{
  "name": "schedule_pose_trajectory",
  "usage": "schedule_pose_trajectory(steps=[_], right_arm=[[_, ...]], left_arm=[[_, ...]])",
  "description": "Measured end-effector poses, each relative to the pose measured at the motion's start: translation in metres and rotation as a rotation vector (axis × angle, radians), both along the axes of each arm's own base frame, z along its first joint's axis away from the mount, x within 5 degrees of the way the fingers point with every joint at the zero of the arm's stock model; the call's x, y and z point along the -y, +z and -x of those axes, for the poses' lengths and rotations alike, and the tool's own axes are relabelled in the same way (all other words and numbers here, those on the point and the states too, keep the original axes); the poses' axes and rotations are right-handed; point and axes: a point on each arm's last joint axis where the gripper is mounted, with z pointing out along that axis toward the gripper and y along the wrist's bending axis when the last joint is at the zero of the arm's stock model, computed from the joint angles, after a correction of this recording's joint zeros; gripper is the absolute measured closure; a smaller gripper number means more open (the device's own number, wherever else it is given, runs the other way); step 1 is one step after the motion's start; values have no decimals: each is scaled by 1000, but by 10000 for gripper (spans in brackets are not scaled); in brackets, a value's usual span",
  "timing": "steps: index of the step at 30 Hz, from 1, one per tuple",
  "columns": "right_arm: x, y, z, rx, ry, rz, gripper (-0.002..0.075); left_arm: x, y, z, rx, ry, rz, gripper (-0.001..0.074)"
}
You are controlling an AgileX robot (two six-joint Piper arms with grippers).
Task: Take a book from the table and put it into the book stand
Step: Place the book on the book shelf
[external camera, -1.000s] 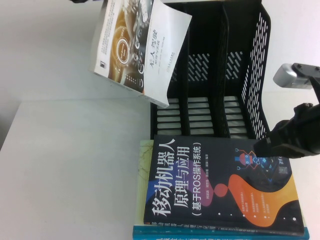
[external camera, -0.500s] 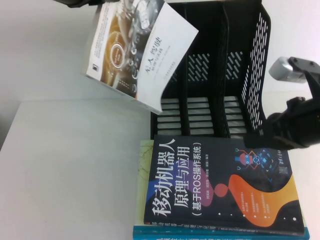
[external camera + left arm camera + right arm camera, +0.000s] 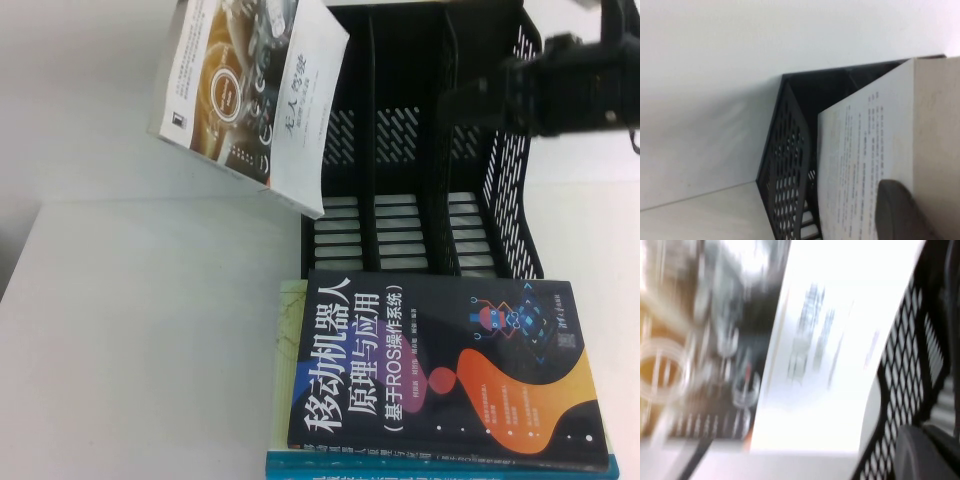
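My left gripper (image 3: pixel 900 210) clamps the book (image 3: pixel 250 95), tilted in the air beside the book stand's (image 3: pixel 430 150) leftmost slot, not in yet. My right gripper (image 3: pixel 480 95) hovers over the stand; it's shut and empty. Lift done, insertion remains.

Glossy paper book (image 3: pixel 250 95) – matt black plastic book stand (image 3: pixel 420 160) (perforated walls)

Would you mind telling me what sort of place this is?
Probably a lab desk: a white table, a black book stand, robotics textbooks. The left gripper holds a book; the right gripper hovers above the stand.
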Motion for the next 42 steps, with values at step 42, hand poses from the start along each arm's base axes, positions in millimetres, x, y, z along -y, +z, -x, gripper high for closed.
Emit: schedule_pose_trajectory(steps=[42], right_arm=[[-18,-7,-24,23,234,27,729]], left_arm=[[21,-57,-65,-61,5,46,636]])
